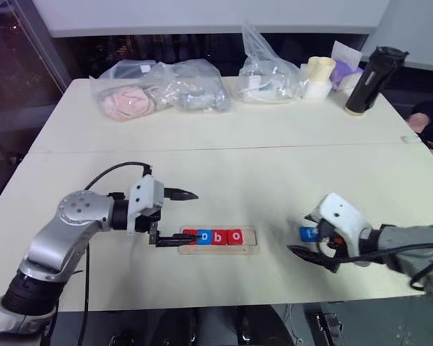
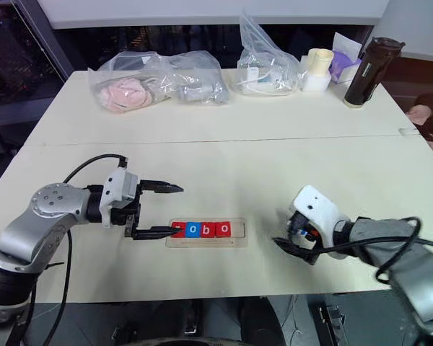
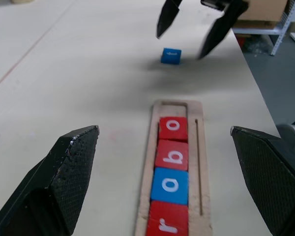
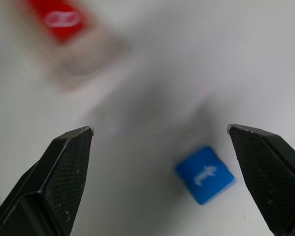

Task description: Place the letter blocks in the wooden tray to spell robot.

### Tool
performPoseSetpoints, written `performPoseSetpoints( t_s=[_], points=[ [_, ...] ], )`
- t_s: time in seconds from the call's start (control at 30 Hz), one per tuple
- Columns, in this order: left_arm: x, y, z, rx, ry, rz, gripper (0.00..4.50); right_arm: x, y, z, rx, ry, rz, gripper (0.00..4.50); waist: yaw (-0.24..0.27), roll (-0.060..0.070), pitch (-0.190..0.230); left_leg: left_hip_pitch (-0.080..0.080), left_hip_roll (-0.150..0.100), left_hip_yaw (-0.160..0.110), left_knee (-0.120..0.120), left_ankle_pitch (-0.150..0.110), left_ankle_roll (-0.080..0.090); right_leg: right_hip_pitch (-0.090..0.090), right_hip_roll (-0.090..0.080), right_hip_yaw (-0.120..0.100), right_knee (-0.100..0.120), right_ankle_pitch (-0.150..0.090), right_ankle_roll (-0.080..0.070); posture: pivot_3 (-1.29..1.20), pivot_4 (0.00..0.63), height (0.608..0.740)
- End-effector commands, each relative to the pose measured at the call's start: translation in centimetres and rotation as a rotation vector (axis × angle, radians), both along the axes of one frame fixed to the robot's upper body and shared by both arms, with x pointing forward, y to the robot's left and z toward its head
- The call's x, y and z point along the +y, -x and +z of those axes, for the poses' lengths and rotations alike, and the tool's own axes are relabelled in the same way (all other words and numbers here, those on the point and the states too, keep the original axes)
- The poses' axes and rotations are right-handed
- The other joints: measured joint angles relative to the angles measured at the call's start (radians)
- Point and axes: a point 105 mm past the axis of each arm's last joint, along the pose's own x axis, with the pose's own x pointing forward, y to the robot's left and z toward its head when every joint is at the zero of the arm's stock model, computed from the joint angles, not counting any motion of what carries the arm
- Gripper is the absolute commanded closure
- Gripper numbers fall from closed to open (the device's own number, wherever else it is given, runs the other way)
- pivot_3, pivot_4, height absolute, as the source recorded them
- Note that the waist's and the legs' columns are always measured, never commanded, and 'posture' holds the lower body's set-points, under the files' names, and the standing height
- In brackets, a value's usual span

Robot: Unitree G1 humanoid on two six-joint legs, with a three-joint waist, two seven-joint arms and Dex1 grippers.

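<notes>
The left hand (image 1: 175, 216) reaches in from the robot's left, its silver arm bent at the elbow and the wrist turned so the fingers point toward the right across the table (image 1: 224, 155). Its two black fingers are spread wide, one above the other as the head camera sees them; the lower one reaches over the left end of the wooden tray (image 1: 218, 240), the upper hangs clear of it. It grips nothing.

The wooden tray lies flat on the near half of the table, its long side running left to right. Four letter blocks sit touching in a row in its slot: a red r (image 3: 167, 222), a blue o (image 3: 170, 185), a red b (image 3: 172, 155) and a red o (image 3: 173, 129). The space at the tray's right end, past the second o, is unfilled, as the left wrist view shows.

The blue t block (image 4: 205, 174) lies flat on the bare table to the right of the tray, well apart from it, white letter facing up, its edges roughly in line with the tray's.

The right hand (image 1: 314, 250) comes in from the robot's right, wrist bent and fingers angled down and toward the left. Its fingers are spread wide above the t block, one to each side, neither touching it.
</notes>
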Motion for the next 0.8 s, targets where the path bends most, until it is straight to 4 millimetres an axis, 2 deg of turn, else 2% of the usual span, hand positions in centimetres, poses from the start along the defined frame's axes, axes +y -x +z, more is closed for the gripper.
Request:
performPoseSetpoints(
  t_s=[0.03,0.1,0.3,0.4,0.53,0.8],
  points=[
    [-0.3,0.1,0.5,-0.032,0.003,-0.019,0.0,-1.4,-0.1,0.2,-0.01,0.016,0.165,0.01,0.0,0.0,0.0,0.0,0.0,0.0,0.0,0.0,0.0,0.001,0.0,0.0,0.0,0.0,0.0,0.0,0.15,0.74],
    [-0.2,0.0,0.5,-0.033,0.001,-0.019,0.0,-2.6,-0.3,-0.9,-0.003,0.09,0.244,0.01,0.0,0.0,0.0,0.0,0.0,0.001,0.0,0.0,0.001,0.001,-0.001,0.0,-0.001,0.0,0.0,0.0,0.15,0.74],
    [-0.1,0.1,0.6,-0.041,-0.004,-0.011,0.0,-4.8,-2.9,-2.8,-0.014,0.126,0.269,0.01,-0.002,0.0,0.0,0.001,0.0,0.001,0.001,0.0,0.0,0.0,-0.001,0.001,0.001,0.0,0.0,0.0,0.15,0.74],
    [0.0,0.2,0.5,-0.042,-0.008,-0.005,0.0,-5.0,-3.4,-3.4,-0.001,0.125,0.278,0.01,0.0,0.0,0.0,0.001,0.0,0.001,0.0,0.0,0.0,0.0,-0.001,0.001,0.001,0.0,0.0,0.0,0.15,0.74],
    [0.3,0.3,0.5,-0.041,-0.014,0.008,0.0,-4.8,-3.2,-4.1,0.025,0.112,0.292,0.01,0.002,0.0,0.0,0.001,0.0,0.001,0.001,0.0,0.0,0.0,-0.002,0.001,0.001,0.0,0.0,0.0,0.15,0.74],
    [0.3,0.3,0.5,-0.043,-0.017,0.009,0.0,-4.8,-3.9,-4.6,0.009,0.088,0.256,0.01,-0.002,0.0,0.0,0.001,0.0,0.001,0.001,0.0,0.0,0.0,-0.002,0.001,0.001,0.0,0.0,0.0,0.15,0.74]
  ],
)
